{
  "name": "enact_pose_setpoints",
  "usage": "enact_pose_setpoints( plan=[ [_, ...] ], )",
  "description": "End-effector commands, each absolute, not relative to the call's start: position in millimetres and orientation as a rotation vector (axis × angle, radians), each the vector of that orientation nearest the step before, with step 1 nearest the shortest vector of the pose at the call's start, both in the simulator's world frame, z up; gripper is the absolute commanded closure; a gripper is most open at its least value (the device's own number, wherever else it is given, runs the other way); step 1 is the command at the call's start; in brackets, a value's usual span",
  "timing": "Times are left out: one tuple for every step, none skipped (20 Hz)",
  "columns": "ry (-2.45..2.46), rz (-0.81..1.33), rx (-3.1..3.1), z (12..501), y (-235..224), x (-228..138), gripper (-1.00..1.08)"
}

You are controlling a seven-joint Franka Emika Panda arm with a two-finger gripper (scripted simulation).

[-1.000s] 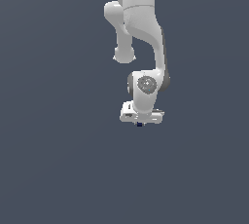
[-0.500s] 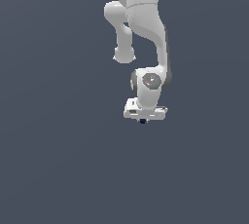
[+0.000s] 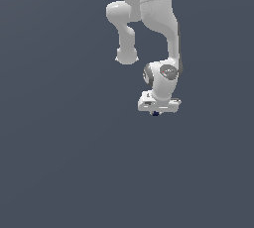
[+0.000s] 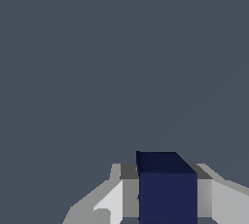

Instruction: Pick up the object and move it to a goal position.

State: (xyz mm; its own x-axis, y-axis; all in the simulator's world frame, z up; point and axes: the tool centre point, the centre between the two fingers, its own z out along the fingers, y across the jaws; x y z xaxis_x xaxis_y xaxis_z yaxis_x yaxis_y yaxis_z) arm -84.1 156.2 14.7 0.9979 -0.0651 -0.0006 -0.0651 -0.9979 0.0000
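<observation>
The white gripper (image 3: 157,111) hangs from the arm in the middle of the exterior view, pointing down. It is shut on the tiny dark navy-blue cube (image 3: 156,113), of which only a small part peeks out under the white hand. In the wrist view the cube (image 4: 167,189) fills the space between the grey fingers (image 4: 129,189), which press on its two sides. The cube is held over the plain grey surface. How high it hangs I cannot tell.
The plain dark grey surface (image 3: 59,162) fills both views with no edges or other objects showing. The arm's white links (image 3: 154,19) rise above the gripper to the top of the exterior view.
The gripper with the cube has shifted a little toward the exterior view's right and slightly upward over the last second. The grip on the cube is unchanged.
</observation>
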Motion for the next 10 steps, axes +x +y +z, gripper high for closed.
enact_pose_setpoints(
  plan=[
    [-0.103,0.000,3.140,15.1,170.2,-97.2,1.08],
    [-0.103,0.000,3.140,15.2,175.0,-101.4,1.08],
    [-0.103,0.000,3.140,15.2,179.3,-105.1,1.08],
    [-0.103,0.000,3.140,15.3,183.0,-108.3,1.08],
    [-0.103,0.000,3.140,15.3,186.2,-110.9,1.08],
    [-0.103,0.000,3.140,15.4,188.8,-113.0,1.08],
    [-0.103,0.000,3.140,15.4,190.8,-114.7,1.08],
    [-0.103,0.000,3.140,15.4,192.2,-115.8,1.08],
    [-0.103,0.000,3.140,15.4,193.1,-116.5,1.08],
    [-0.103,0.000,3.140,15.4,193.4,-116.8,1.08]
  ],
)
